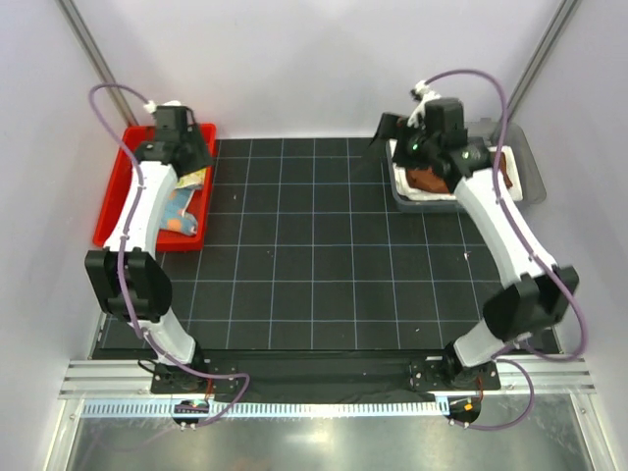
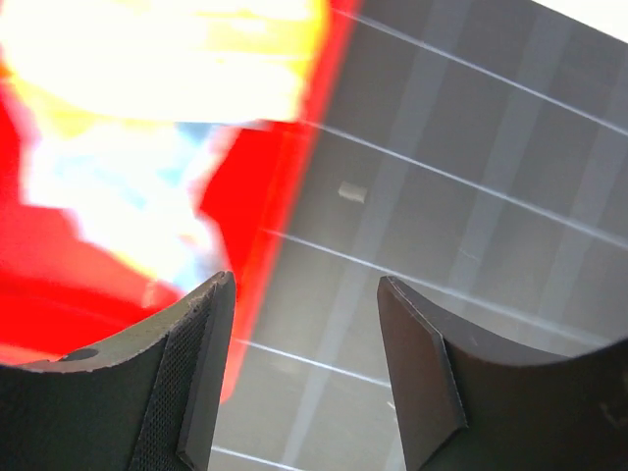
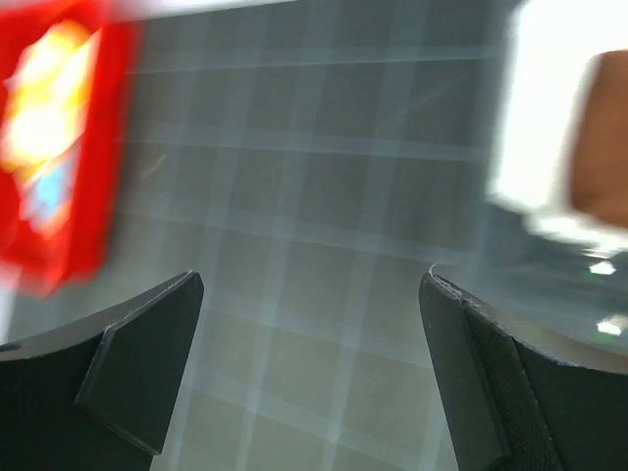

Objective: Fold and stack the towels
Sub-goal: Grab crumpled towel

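Observation:
Two towels lie in the red tray (image 1: 110, 211) at the left: a yellow one (image 1: 193, 179) and a light blue one with orange spots (image 1: 180, 211). In the left wrist view they show as glare, the yellow towel (image 2: 147, 59) above the blue one (image 2: 128, 186). My left gripper (image 1: 199, 157) hangs over the tray's right edge (image 2: 265, 196); it is open (image 2: 304, 373) and holds nothing. At the right, a rust-brown towel (image 1: 427, 179) lies on a white towel (image 1: 424, 193) in a grey bin (image 1: 525, 162). My right gripper (image 1: 385, 132) is at the bin's left end, open (image 3: 309, 363) and empty.
A black mat with a white grid (image 1: 314, 245) covers the table between tray and bin. A small pale scrap (image 2: 351, 192) lies on the mat near the tray. In the right wrist view the red tray (image 3: 59, 147) is far left, with the white towel (image 3: 545, 108) and the grey bin (image 3: 549, 285) at right.

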Controlling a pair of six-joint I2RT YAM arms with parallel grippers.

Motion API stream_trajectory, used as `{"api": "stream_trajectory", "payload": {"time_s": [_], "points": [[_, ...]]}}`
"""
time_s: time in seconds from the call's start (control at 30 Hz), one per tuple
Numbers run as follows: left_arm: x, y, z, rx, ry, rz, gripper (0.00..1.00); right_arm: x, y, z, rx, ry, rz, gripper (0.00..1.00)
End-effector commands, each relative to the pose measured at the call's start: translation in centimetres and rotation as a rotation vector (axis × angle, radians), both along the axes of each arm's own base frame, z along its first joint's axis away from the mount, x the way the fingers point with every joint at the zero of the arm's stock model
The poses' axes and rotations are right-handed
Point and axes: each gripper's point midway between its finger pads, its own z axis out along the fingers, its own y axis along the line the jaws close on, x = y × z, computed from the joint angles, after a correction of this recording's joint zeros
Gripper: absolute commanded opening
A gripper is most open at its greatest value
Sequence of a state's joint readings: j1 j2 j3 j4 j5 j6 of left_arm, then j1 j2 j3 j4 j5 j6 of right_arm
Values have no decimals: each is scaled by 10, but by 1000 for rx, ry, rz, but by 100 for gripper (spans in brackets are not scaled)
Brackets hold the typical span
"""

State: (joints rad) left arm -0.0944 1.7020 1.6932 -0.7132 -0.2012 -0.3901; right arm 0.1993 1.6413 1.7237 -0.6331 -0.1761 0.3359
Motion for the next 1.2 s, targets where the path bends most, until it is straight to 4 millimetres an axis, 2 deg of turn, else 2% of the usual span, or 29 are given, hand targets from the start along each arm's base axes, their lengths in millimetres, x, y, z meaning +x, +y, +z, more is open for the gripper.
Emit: {"api": "stream_trajectory", "payload": {"time_s": [0.0, 0.03, 0.07, 0.1, 0.17, 0.2, 0.23, 0.43, 0.53, 0.57, 0.67, 0.73, 0.77, 0.83, 0.87, 0.93, 1.0, 1.03, 1.13, 1.17], "points": [[7, 81, -17, 83, 62, 171, 63, -39, 38, -11, 84, 24, 64, 100], [10, 90, -25, 82, 79, 187, 63, -56, 43, -16, 130, 37, 77, 100], [13, 102, -30, 102, 91, 204, 62, -61, 48, -16, 156, 30, 98, 100], [19, 122, -46, 113, 117, 242, 62, -62, 53, -11, 178, -3, 114, 100], [28, 140, -61, 117, 127, 242, 59, -70, 53, -16, 186, 2, 121, 100], [41, 140, -69, 90, 111, 205, 57, -70, 52, -17, 180, 3, 124, 100], [51, 148, -83, 93, 124, 200, 56, -71, 52, -17, 177, 0, 124, 100], [93, 171, -118, 185, 146, 138, 59, -68, 59, -21, 188, 3, 160, 100], [100, 181, -130, 210, 170, 163, 58, -66, 63, -25, 200, 7, 172, 100], [102, 185, -141, 217, 200, 173, 58, -65, 63, -26, 199, 10, 172, 100], [109, 188, -149, 212, 209, 172, 57, -62, 63, -33, 188, 24, 171, 100], [108, 188, -160, 207, 229, 171, 48, -61, 63, -38, 181, 32, 173, 100], [109, 188, -160, 203, 228, 169, 36, -60, 63, -40, 179, 38, 170, 100], [110, 187, -156, 200, 220, 167, 24, -58, 63, -44, 174, 43, 170, 100], [110, 186, -153, 197, 213, 169, 11, -58, 63, -45, 171, 47, 169, 100], [108, 186, -137, 199, 191, 173, 0, -57, 62, -43, 167, 42, 166, 100], [108, 182, -120, 190, 159, 159, 0, -57, 62, -42, 168, 39, 161, 100], [107, 180, -100, 189, 123, 156, 0, -57, 61, -39, 172, 34, 159, 100], [105, 171, -68, 177, 65, 142, 0, -60, 62, -39, 177, 38, 158, 100], [103, 166, -45, 180, 24, 136, 0, -60, 62, -39, 180, 38, 157, 100]]}}
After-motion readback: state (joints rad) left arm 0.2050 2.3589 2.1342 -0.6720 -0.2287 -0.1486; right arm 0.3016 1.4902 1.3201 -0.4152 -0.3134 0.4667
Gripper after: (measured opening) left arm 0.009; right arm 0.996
